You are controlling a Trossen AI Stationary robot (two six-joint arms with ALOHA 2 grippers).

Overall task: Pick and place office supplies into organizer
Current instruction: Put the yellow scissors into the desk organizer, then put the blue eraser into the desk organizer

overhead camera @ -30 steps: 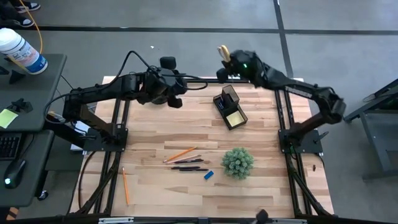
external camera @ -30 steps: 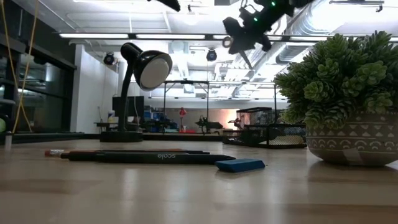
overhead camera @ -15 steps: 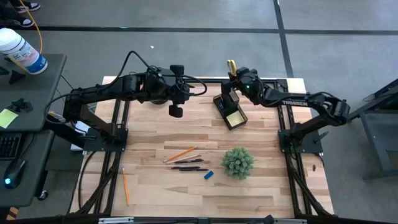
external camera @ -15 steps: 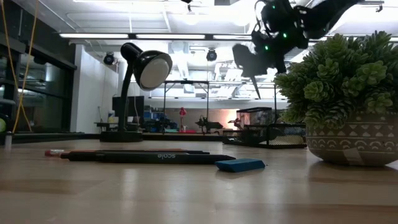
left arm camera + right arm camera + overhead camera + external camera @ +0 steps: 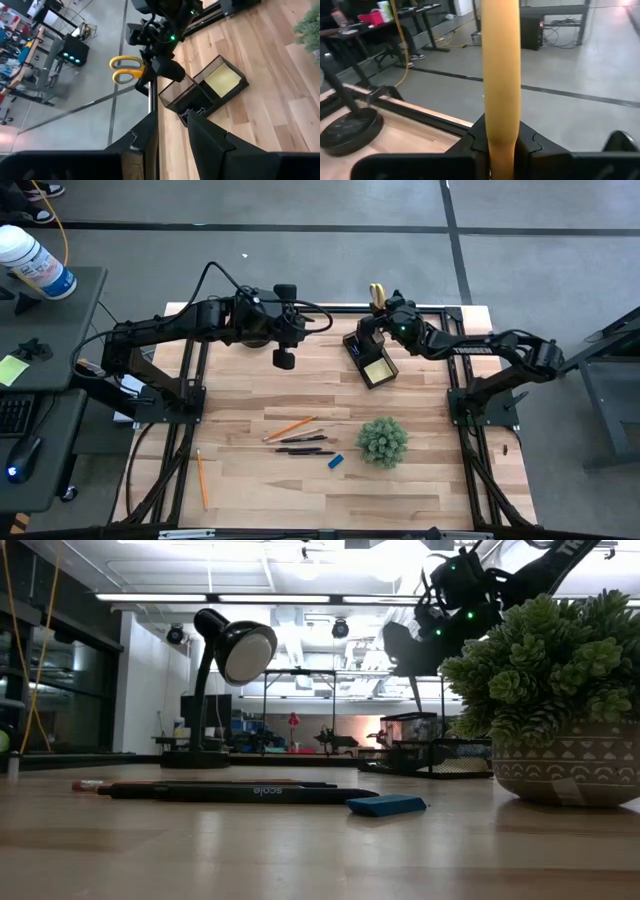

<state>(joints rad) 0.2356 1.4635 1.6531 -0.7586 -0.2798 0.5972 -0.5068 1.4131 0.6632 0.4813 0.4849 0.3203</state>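
Clamped on the yellow-handled scissors point(image 5: 126, 69), the right gripper point(image 5: 378, 315) hangs just above the black organizer's point(image 5: 368, 354) tall compartment at the table's point(image 5: 250, 395) far edge. Beside it the left gripper point(image 5: 283, 358) hovers part-open, holding nothing. Pencils point(image 5: 290, 427), pens point(image 5: 303, 440) and an eraser point(image 5: 336, 461) lie near the plant point(image 5: 382, 440).

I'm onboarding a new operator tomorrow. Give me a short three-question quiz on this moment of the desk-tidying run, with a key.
1. True or false: the right gripper holds the yellow-handled scissors.
2. Multiple choice: the yellow sticky-note pad lies (A) beside the plant, (B) in the organizer, (C) under the lamp.
3. Fill in: the pens and the small blue item lie on the table just to the picture's left of the ____.

Key: 1 true; 2 B; 3 plant.
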